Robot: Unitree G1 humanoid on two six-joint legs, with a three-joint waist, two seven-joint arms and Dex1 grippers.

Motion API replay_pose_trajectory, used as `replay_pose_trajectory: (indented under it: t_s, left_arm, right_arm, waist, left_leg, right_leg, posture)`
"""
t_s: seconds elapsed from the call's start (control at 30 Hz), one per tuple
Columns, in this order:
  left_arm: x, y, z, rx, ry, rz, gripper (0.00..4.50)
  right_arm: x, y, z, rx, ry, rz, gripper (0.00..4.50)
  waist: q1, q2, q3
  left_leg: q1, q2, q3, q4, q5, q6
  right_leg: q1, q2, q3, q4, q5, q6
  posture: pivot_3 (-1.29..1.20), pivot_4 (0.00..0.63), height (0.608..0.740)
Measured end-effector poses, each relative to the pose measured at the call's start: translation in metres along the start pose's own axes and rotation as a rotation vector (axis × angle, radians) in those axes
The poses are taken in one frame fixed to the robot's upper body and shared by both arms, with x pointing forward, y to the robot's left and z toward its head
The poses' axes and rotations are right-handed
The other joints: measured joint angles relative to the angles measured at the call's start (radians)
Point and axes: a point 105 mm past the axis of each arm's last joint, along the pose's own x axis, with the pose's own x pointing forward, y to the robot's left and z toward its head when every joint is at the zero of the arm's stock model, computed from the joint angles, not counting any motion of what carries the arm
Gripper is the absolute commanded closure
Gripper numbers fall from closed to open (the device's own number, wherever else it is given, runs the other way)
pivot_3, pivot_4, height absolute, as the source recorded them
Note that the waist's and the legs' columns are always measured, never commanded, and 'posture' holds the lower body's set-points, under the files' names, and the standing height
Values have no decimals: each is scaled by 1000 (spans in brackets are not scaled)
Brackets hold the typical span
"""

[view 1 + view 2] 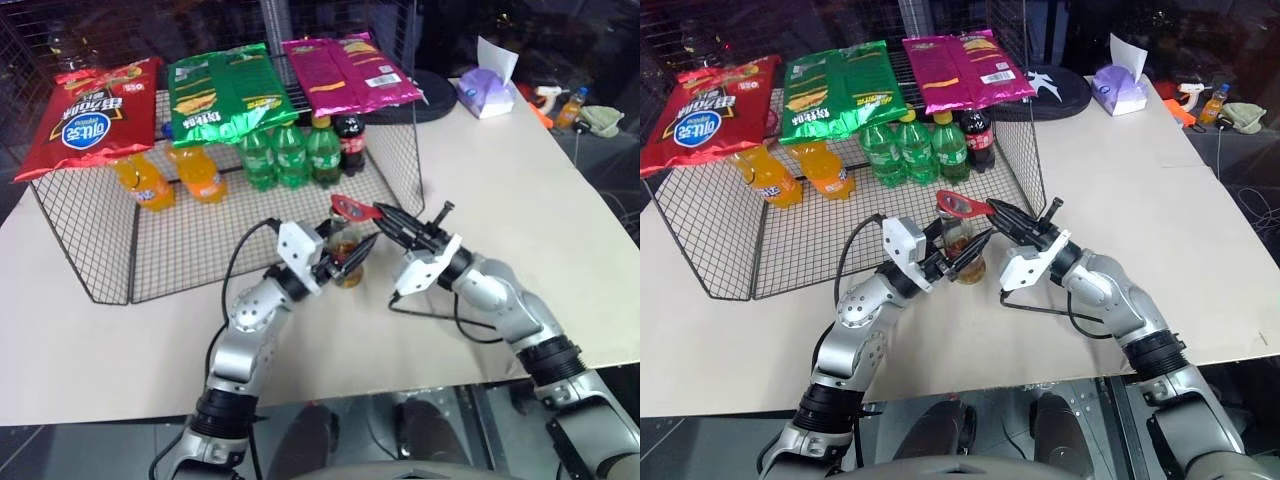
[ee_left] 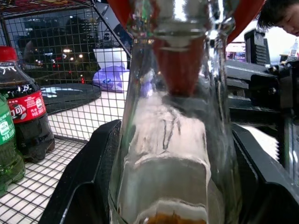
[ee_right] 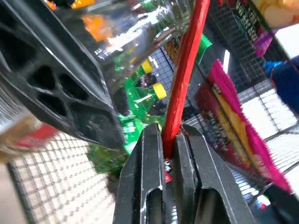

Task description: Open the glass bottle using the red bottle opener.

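Observation:
The glass bottle [image 1: 346,258] stands on the white table [image 1: 500,200] in front of the wire rack, amber liquid in its base. My left gripper [image 1: 350,258] is closed around its body; in the left wrist view the clear glass bottle [image 2: 173,140] stands between the two black fingers [image 2: 84,186]. My right gripper [image 1: 384,215] is shut on the handle of the red bottle opener [image 1: 350,206], whose ring head sits over the bottle's top. The right wrist view has the red bottle opener [image 3: 184,79] pinched between the fingertips [image 3: 149,154]. The cap is hidden by the opener's head.
A wire rack [image 1: 120,250] behind the bottle holds orange soda bottles [image 1: 145,180], green bottles [image 1: 290,155] and a cola bottle [image 1: 351,143], with chip bags [image 1: 90,115] on top. A tissue pack [image 1: 486,88] lies at the far right. A person's head shows in the left wrist view.

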Motion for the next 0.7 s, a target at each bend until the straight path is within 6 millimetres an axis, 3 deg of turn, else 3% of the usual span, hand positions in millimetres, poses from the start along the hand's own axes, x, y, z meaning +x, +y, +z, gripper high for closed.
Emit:
replay_pose_trajectory:
  t_s: [0.33,0.5,0.7]
  left_arm:
    - [2,-1,1,5,-3,1,2098]
    - [2,-1,0,7,-2,0,2098]
    - [2,-1,0,7,-2,1,2098]
  right_arm:
    - [1,-27,-8,-232,-35,18,4500]
    - [6,-61,-6,-314,-40,-88,4500]
    - [7,-68,-2,-331,-49,-125,4500]
  waist:
    - [1,0,0]
    - [0,0,0]
    - [-1,0,0]
  left_leg:
    - [-1,0,0,0,0,0]
    - [-1,0,0,0,0,0]
    - [-1,0,0,0,0,0]
  right_leg:
    - [0,0,0,0,0,0]
    - [0,0,0,-1,0,0]
    - [0,0,0,-1,0,0]
  posture:
    - [0,150,740]
    - [0,150,740]
    - [0,150,740]
